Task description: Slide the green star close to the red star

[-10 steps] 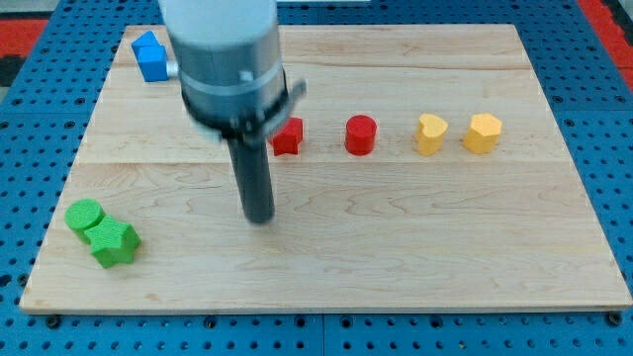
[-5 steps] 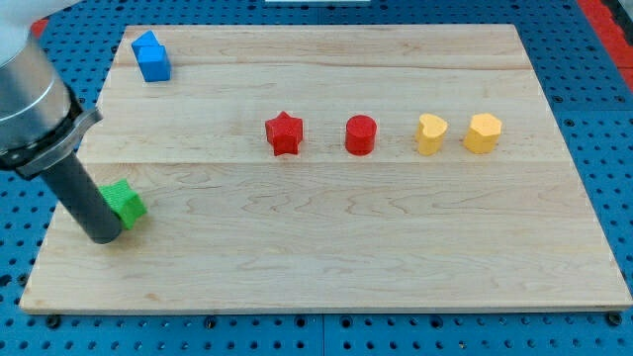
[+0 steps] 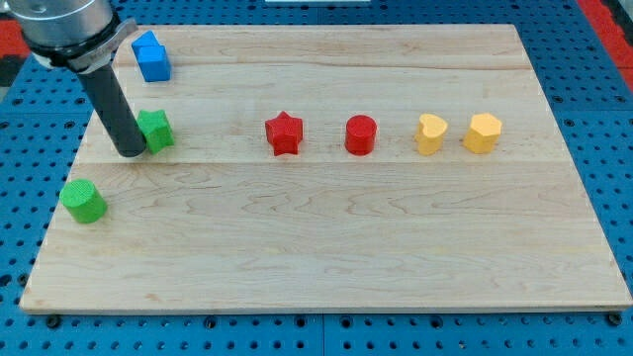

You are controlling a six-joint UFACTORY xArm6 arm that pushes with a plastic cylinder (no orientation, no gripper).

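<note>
The green star [image 3: 155, 130] lies on the wooden board [image 3: 326, 247] at the view's left, in the same row as the red star [image 3: 284, 133], which sits well to its right near the middle. My tip [image 3: 131, 151] stands right against the green star's left side, touching it. The rod rises toward the view's upper left.
A green cylinder [image 3: 83, 201] lies at the view's lower left. A blue block [image 3: 151, 56] sits at the top left, just above the rod. A red cylinder [image 3: 361, 134] and two yellow blocks [image 3: 430, 133] [image 3: 483, 133] continue the row to the right.
My tip swept from the middle to the left edge, then up. The green star has moved up and slightly right, away from the green cylinder, into the red star's row.
</note>
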